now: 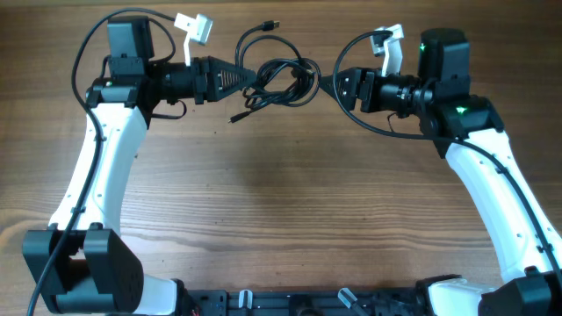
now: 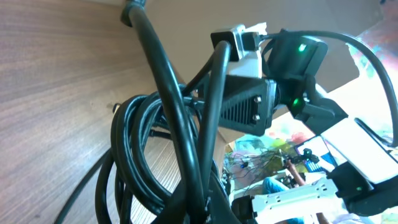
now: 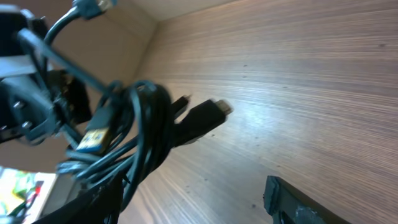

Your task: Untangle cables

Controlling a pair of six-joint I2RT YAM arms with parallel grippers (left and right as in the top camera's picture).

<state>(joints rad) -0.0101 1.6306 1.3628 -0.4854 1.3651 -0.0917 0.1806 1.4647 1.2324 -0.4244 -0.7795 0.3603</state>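
The cables (image 1: 283, 81) are a tangled black bundle of loops at the back middle of the table, between my two grippers. One plug end (image 1: 235, 117) trails toward the front and another (image 1: 273, 25) toward the back. My left gripper (image 1: 246, 79) is shut on the bundle's left side. In the left wrist view the cables (image 2: 168, 155) fill the middle of the frame and run down into the shut jaws. My right gripper (image 1: 327, 84) stands open at the bundle's right edge. In the right wrist view the cables (image 3: 134, 127) lie against one finger and a plug (image 3: 208, 116) sticks out; the other finger (image 3: 292, 202) is well apart.
The wooden table (image 1: 290, 202) stretches toward the front. White camera mounts (image 1: 195, 28) stand above each wrist. Thick black arm wires (image 1: 88, 53) loop beside both arms. The arm bases (image 1: 88, 272) sit at the front corners.
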